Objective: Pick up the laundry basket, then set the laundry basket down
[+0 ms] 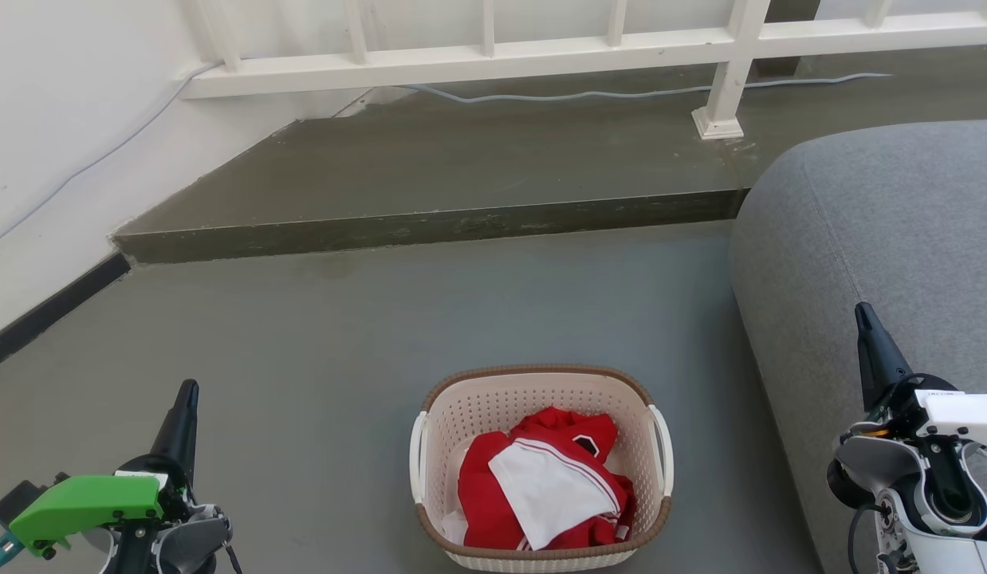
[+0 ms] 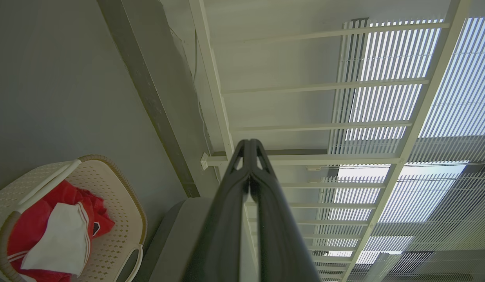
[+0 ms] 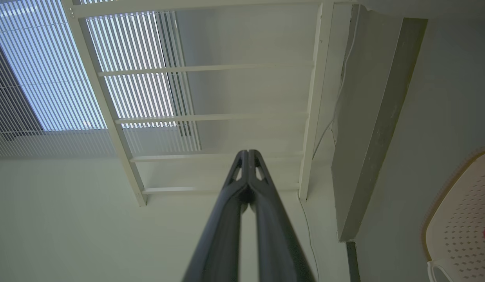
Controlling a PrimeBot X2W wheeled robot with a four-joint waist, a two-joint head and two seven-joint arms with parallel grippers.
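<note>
The laundry basket (image 1: 533,402) stands upright on the grey floor (image 1: 342,335), well short of the raised step (image 1: 430,227) and near the grey sofa (image 1: 884,239) on its right side — red and white garments (image 1: 541,486) lie inside it. The left claw (image 1: 188,391) is clenched, fingers pressed together on nothing, well apart from the left handle (image 1: 418,458). The right claw (image 1: 864,315) is likewise clenched and empty — positioned in front of the sofa, well apart from the right handle (image 1: 662,450).

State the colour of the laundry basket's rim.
The basket rim is brown with a woven look, shown best in the head view.
</note>
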